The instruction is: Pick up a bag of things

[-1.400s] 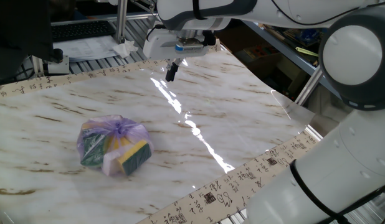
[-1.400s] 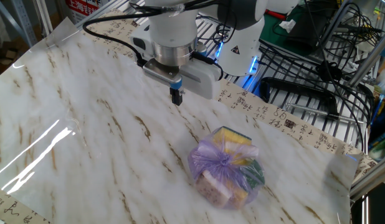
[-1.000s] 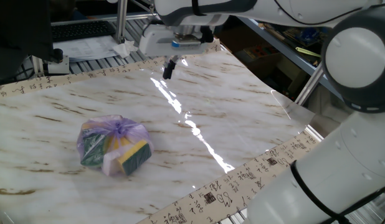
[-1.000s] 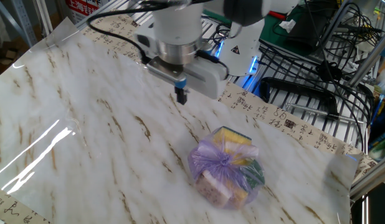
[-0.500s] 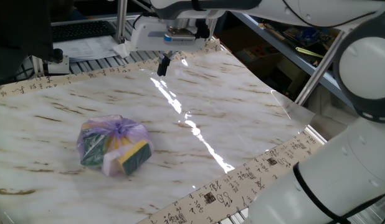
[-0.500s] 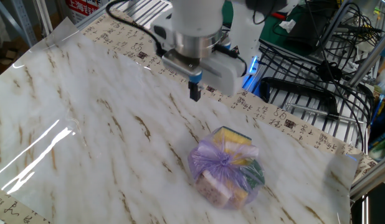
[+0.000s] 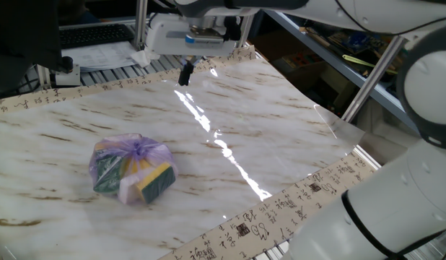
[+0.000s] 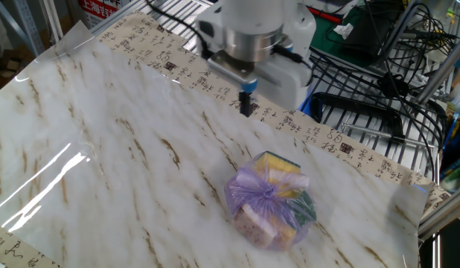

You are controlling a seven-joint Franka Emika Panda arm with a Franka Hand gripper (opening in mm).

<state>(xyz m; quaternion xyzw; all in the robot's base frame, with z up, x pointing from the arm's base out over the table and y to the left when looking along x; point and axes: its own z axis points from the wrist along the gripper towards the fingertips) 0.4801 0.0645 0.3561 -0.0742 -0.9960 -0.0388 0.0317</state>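
The bag of things is a lumpy translucent purple plastic bag knotted at the top, with yellow-green sponge blocks, a dark green item and a pale pink piece inside. It lies on the marble-patterned table at the near left; in the other fixed view the bag is at the lower right. My gripper hangs above the far edge of the table, well apart from the bag, with its black fingers together and nothing between them. It also shows in the other fixed view, above and left of the bag.
The table has a patterned paper border and a glossy sheet with glare streaks. A metal rack with papers stands behind the far edge. Wire shelving and cables crowd the side by the robot base.
My gripper has moved along the table's far edge, leftward in one fixed view and rightward in the other, staying shut. The bag has not moved.
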